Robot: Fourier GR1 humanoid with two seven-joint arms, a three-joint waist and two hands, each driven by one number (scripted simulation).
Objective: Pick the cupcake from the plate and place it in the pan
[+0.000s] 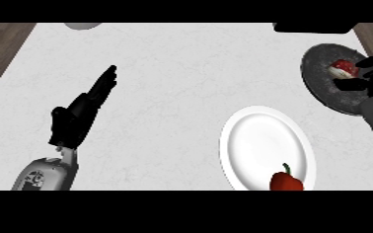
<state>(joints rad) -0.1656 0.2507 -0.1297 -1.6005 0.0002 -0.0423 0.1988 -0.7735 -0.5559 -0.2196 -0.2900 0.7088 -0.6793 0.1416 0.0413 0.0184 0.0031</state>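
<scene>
Head view, looking steeply down on a pale, faintly marbled counter top (pixel 182 79) with strips of brown wood showing at its upper corners. The robot's left hand (pixel 80 113), black on a grey forearm (pixel 47 175), enters from the lower left and lies over the bare counter with its fingers straight and held close together, pointing up and to the right; it holds nothing and touches no object. At the right edge sits the round, dark grey pan (pixel 324 76), partly cut off by the frame. Inside the pan, toward its upper right, rests the small cupcake with red and white topping (pixel 342 68). The robot's right hand (pixel 357 81) shows only as black fingers at the right border, over the pan and just beside the cupcake; whether those fingers touch or grip the cupcake cannot be told, since most of the hand lies outside the frame. Below and left of the pan, well apart from the left hand, stands the round white plate (pixel 262 143), bare across most of its surface. A red bell pepper with a dark green stem (pixel 286 180) rests at the plate's lower edge. A pale rounded object (pixel 84 25) shows at the counter's upper left, mostly cut off, and a black shape (pixel 313 27) lies at the upper right.
</scene>
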